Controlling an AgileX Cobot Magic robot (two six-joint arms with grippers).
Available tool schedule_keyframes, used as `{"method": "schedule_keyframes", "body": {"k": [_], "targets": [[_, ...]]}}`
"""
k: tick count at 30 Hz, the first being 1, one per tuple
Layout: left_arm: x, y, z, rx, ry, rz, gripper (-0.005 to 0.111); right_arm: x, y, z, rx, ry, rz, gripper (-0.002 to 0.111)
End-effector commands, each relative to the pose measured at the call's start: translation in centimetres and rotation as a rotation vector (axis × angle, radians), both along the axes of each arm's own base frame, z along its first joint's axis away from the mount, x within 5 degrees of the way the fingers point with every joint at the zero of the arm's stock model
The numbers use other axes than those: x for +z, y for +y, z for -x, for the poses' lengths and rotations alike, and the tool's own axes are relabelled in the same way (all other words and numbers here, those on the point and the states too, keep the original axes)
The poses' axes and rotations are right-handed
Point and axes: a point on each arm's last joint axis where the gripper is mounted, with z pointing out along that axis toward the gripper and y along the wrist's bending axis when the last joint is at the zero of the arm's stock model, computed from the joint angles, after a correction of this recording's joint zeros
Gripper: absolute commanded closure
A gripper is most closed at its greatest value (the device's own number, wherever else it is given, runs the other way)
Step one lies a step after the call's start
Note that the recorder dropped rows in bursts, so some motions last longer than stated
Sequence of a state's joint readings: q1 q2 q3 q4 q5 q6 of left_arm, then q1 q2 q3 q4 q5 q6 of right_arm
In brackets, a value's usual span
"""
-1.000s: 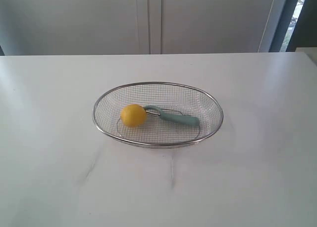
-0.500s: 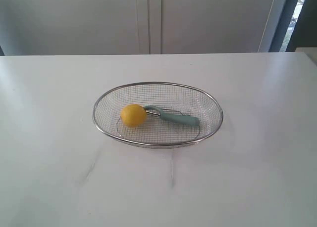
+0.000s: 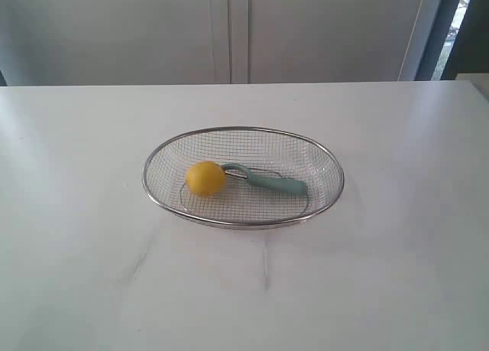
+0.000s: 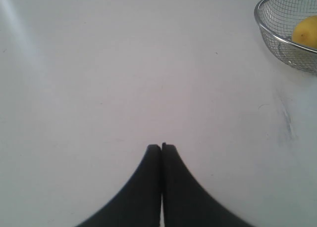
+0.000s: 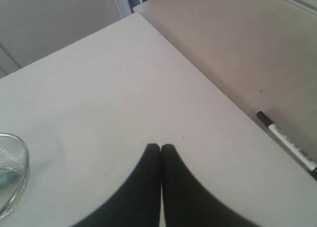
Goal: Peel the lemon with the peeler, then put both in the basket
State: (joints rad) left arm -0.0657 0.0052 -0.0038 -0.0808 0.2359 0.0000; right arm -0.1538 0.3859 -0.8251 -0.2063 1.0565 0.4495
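Note:
The wire-mesh basket [image 3: 325,158] stands in the middle of the white table. Inside it lie the yellow lemon [image 3: 205,178] and, touching its right side, the teal-handled peeler [image 3: 273,183]. Neither arm shows in the exterior view. In the left wrist view my left gripper [image 4: 161,147] is shut and empty over bare table, well away from the basket's rim [image 4: 265,30] and the lemon [image 4: 306,31]. My right gripper [image 5: 160,148] is also shut and empty, with a sliver of the basket [image 5: 20,177] far off at the picture's edge.
The white table [image 3: 92,236] ends at its right side, where a lower beige surface [image 5: 237,49] begins. A black-and-white marker pen [image 5: 287,144] lies on that surface close to the table's edge. Grey cabinet doors stand behind the table.

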Motion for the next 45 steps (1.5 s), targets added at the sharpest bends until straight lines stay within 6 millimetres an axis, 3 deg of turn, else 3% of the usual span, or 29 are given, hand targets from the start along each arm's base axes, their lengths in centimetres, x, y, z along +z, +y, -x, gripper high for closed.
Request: {"method": "schedule_keyframes", "body": {"k": [1,9,23,31,45], "targets": [[-0.1,0.0,0.0,0.004,-0.003,0.008,0.107,-1.9,-0.4,0.2,-0.024,-0.024,0.076,0.108],[-0.1,0.0,0.0,0.004,-0.003,0.008,0.107,-5.2,-0.6,0.4,0.024,-0.027,0.215,0.108],[-0.1,0.0,0.0,0.004,-0.003,0.008,0.107,-8.2,-0.1,-0.1,0.153,-0.078,0.397,0.108],[-0.1,0.0,0.0,0.004,-0.003,0.008,0.107,-8.3,0.9,-0.1,0.288,-0.134,0.489,0.108],[-0.1,0.0,0.0,0.004,-0.003,0.008,0.107,-8.6,1.3,0.9,0.277,-0.229,0.464,0.108]]}}
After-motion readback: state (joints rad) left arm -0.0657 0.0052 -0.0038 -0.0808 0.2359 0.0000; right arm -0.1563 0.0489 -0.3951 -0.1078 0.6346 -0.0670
